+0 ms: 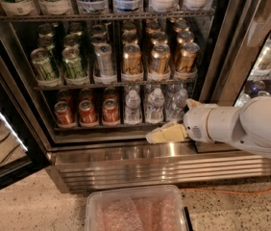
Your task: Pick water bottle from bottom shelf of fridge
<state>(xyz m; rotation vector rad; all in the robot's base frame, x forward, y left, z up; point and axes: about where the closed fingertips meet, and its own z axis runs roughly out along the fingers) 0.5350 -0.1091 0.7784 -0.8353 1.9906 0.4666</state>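
Observation:
The fridge (224, 42) stands open in front of me. Its bottom shelf (97, 126) holds three red cans (86, 112) on the left and three clear water bottles with white caps on the right: one (132, 108), a second (154, 105) and a third (176, 104). My gripper (160, 134) points left on the end of the white arm (251, 126). It sits just in front of and slightly below the bottom shelf's edge, under the middle and right bottles, and touches none of them. It holds nothing that I can see.
The rack above holds green, silver and gold cans (131, 61). A ribbed steel base panel (150, 166) runs below the shelf. A clear plastic bin (135, 211) with bubble wrap sits on the floor in front. An orange cable (231, 190) lies on the floor at right.

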